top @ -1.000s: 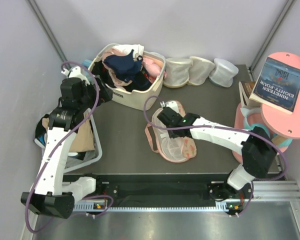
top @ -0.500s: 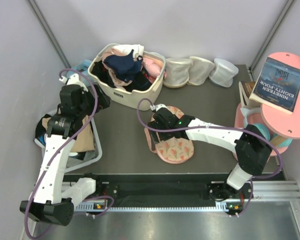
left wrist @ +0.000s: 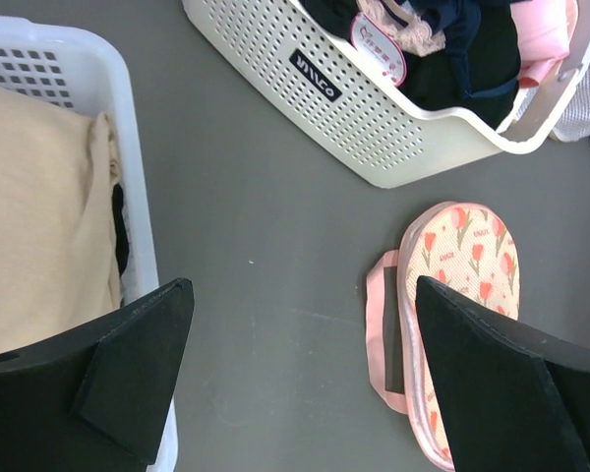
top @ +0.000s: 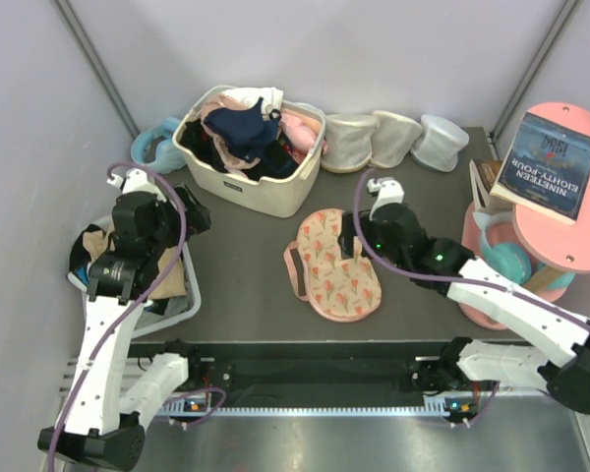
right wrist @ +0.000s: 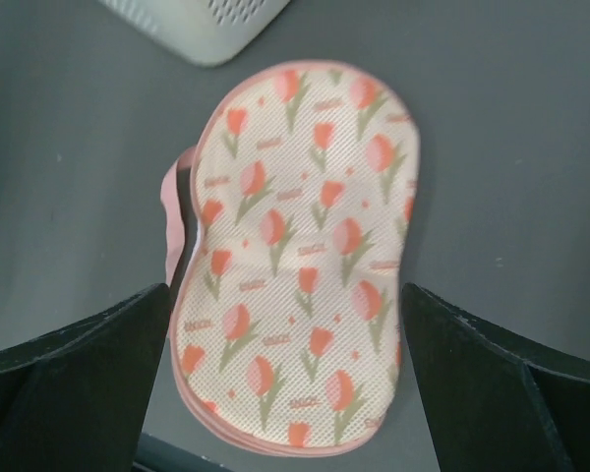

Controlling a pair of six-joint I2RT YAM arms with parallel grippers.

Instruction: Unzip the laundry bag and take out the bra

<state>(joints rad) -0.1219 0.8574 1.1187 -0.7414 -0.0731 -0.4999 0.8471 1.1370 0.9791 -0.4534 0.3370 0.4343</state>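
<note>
Laundry bag [top: 339, 264]: flat on the dark grey table [top: 238, 258], just in front of the beige basket [top: 275, 197] but not touching it. Bean-shaped, with two rounded lobes. Fine cream-peach mesh weave, printed with orange-red tulips on green stems and bound with a pink edge. Pink fabric loop [left wrist: 379, 334] sticking out along its left side. Zipped or unzipped: cannot tell.

Bra [top: 238, 128]: dark navy, soft rounded cups, heaped on top of the clothes inside the basket, next to pale pink fabric and black cloth. Basket of hard plastic, with walls pierced by rows of small holes, rounded corners and a small black label.

Right gripper [right wrist: 285, 291]: above the middle of the bag, matte black fingers spread wide, holding nothing, not touching the fabric.

Left gripper [left wrist: 305, 285]: also spread fully and empty, over bare table between the bag and a white perforated bin [left wrist: 143, 226] holding folded tan cloth [left wrist: 39, 216].

Behind the bag, beside the basket: three cream-white cup-shaped containers [top: 393, 138] in a row, each touching the next.
</note>
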